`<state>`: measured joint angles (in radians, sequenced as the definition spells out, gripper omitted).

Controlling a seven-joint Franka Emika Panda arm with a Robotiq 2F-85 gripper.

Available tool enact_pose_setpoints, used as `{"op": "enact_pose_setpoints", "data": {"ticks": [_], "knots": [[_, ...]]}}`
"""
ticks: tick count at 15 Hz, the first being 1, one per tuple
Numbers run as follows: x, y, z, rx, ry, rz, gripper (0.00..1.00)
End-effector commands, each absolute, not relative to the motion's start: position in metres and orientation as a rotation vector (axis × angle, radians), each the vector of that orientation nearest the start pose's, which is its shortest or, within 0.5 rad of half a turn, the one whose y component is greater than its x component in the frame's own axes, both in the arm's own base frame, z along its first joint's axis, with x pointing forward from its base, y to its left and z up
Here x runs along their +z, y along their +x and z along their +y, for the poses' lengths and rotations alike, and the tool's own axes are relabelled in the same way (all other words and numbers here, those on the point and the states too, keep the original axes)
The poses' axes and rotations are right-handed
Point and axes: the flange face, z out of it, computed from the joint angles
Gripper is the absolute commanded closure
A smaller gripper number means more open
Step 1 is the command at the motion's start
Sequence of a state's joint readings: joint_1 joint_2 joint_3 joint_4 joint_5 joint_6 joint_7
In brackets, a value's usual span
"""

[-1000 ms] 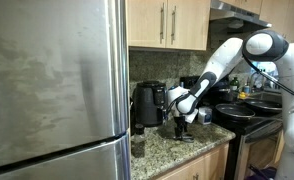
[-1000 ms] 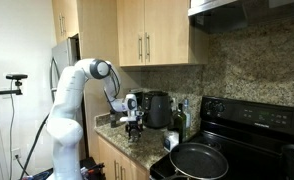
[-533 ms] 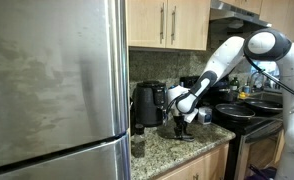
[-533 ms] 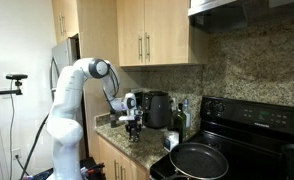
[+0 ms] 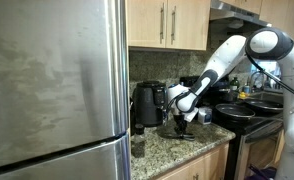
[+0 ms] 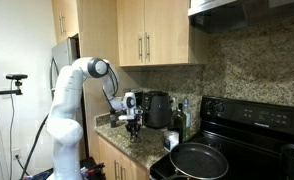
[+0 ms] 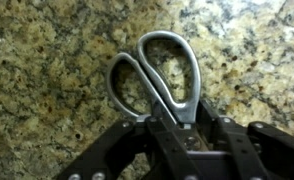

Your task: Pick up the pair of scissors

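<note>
The pair of scissors (image 7: 159, 100) lies flat on the speckled granite counter (image 7: 47, 70). In the wrist view its two silvery handle loops point away from me, and its blades are hidden under my hand. My gripper (image 7: 175, 125) is lowered over the scissors, with one black finger (image 7: 145, 135) close on each side of the neck. Whether the fingers touch the metal does not show. In both exterior views the gripper (image 5: 183, 122) (image 6: 134, 124) reaches down to the counter, and the scissors show as a dark flat shape under it in the first but are hard to make out in the second.
A black boxy appliance (image 5: 148, 103) (image 6: 158, 108) stands just behind the gripper by the backsplash. A steel fridge (image 5: 52, 80) bounds one end of the counter. A black stove (image 6: 242, 125) with a frying pan (image 6: 197, 158) bounds the other end. Cabinets hang overhead.
The arm has stayed over the same spot on the counter. My gripper's fingers have moved closer together. No other difference shows in the exterior views.
</note>
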<state>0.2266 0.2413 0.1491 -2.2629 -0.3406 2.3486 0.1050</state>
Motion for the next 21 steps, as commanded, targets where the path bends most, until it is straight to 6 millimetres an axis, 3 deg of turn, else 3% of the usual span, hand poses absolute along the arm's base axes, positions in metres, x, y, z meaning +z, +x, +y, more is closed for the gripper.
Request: {"op": "enact_pose_setpoints", "data": {"ticks": [1, 5, 11, 16, 17, 19, 21], "knots": [[0.236, 0.477, 0.183, 0.219, -3.226, -0.881, 0.86], [0.242, 0.478, 0.181, 0.124, -3.302, -0.726, 1.0], [0.242, 0.473, 0.175, 0.118, -3.459, -0.413, 1.0], [0.239, 0.462, 0.173, 0.136, -3.533, -0.008, 1.0], [0.223, 0.48, 0.108, 0.127, -3.551, 0.068, 1.0], [0.233, 0.49, 0.077, 0.053, -3.585, 0.19, 1.0], [0.24, 0.506, 0.018, -0.013, -3.593, 0.327, 1.0]]}}
